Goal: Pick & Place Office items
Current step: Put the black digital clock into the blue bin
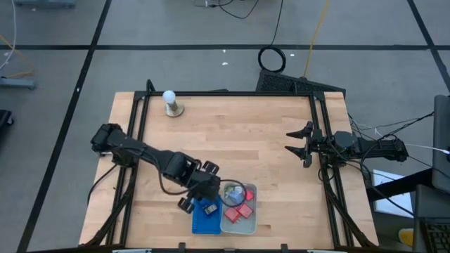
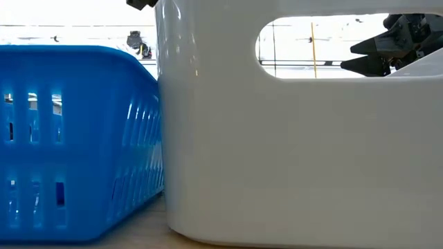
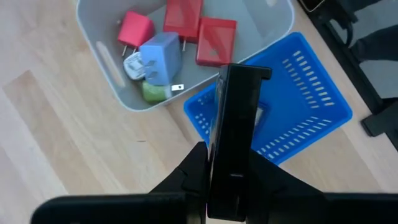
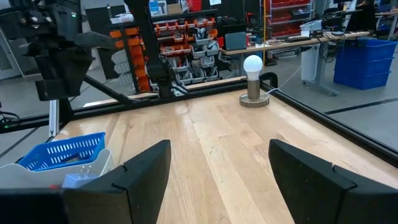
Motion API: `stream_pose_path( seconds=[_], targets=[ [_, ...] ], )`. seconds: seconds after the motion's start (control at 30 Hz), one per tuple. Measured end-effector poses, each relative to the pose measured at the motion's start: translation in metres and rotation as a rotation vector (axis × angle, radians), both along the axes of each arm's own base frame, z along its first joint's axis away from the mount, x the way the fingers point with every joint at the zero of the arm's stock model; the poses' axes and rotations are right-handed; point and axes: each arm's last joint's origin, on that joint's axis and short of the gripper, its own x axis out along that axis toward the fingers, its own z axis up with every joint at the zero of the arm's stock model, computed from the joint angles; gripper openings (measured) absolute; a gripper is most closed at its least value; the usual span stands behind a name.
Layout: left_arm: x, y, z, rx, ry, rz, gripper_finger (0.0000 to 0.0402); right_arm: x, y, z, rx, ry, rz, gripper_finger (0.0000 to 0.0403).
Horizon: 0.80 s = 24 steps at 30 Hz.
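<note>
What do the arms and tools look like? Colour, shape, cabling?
Both arms are dark, near-black chains of chunky links. The left arm has a dark cable looping beside it ahead of the blocky left tool. The right tool has two tapered black fingers; thin cables trail behind it. No markings visible.

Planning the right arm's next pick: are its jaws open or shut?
Open. The right gripper shows bare table between its two fingers in its wrist view, and the high view shows them spread at the table's right edge.

Two trays are seen: one blue tray [image 1: 204,222] and one pale grey tray [image 3: 118,74]. In the grey one, three red blocks [image 3: 215,41], one light blue item [image 3: 160,57] and one green item [image 3: 153,92] are counted.
</note>
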Motion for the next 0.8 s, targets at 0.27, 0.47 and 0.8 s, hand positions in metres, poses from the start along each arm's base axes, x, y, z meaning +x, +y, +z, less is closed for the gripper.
stream_pose_path(
  seconds=[0.27, 0.47, 0.8],
  targets=[
    [-0.003, -0.015, -0.032, -0.011, 0.006, -0.008, 0.0054, 0.000, 0.000, 0.000, 0.000, 0.000, 0.000, 0.0265],
    [-0.006, -0.024, -0.052, -0.035, 0.003, 0.010, 0.0054, 0.000, 0.000, 0.000, 0.000, 0.000, 0.000, 0.0265],
    [-0.007, -0.025, -0.076, -0.069, -0.024, 0.045, 0.0054, 0.000, 0.000, 0.000, 0.000, 0.000, 0.000, 0.0265]
  ],
)
